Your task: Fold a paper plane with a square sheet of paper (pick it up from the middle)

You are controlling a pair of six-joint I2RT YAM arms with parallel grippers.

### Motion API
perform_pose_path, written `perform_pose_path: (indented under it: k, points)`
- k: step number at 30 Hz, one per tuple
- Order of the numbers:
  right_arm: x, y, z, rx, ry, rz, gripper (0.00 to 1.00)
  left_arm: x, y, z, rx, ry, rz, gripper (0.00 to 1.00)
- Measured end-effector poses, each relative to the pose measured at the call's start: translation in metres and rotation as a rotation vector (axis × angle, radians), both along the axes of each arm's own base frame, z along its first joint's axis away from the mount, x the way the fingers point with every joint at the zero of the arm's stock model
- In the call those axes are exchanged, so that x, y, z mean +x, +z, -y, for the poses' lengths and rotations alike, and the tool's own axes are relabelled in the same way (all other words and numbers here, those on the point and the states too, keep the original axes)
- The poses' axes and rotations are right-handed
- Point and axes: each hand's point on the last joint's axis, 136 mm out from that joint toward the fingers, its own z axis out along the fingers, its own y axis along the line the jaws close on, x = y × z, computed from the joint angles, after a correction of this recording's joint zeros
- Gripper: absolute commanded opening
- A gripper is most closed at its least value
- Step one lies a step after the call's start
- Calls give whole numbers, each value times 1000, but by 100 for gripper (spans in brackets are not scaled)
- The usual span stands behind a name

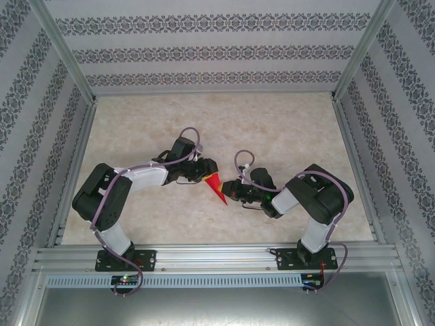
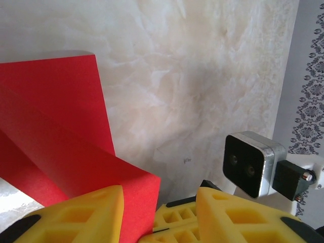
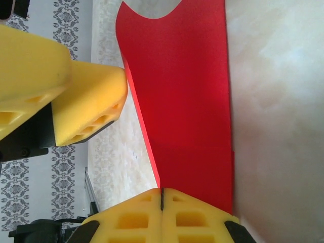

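Note:
The square sheet of paper shows folded into a slim red paper plane [image 1: 215, 186], a long pointed dart held off the table between both arms. My right gripper [image 1: 230, 192] is shut on its long side edge, about midway; in the right wrist view the red paper [image 3: 187, 101] runs into the closed seam of the yellow fingers [image 3: 197, 217]. My left gripper [image 1: 206, 169] is at the plane's wide end, jaws partly open. The creased red paper [image 2: 61, 131] rests against the left finger [image 2: 76, 217], and a gap separates it from the right finger [image 2: 243, 217].
The marbled beige table [image 1: 272, 129] is fenced by patterned walls [image 1: 217, 54] and aluminium rails [image 1: 217, 258] at the near edge. The right wrist's camera housing [image 2: 250, 164] hangs close beside my left fingers.

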Motion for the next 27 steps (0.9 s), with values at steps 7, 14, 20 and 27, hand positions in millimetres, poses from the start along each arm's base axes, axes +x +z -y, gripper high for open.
perform_pose_path:
  k: [7, 14, 20, 27]
  points:
    - [-5, -3, 6, -76, 13, 0, 26, 0, -16, 0, 17, -1, -28, 43]
    - [-11, 10, -4, -267, 83, 144, 36, 0, -18, 0, 19, -1, -31, 42]
    - [-20, 15, -1, -495, 138, 384, 45, 0, -17, 0, 18, -1, -29, 42]
    - [-21, -2, 9, -701, 225, 527, 46, 1, -17, 0, 19, -1, -29, 42]
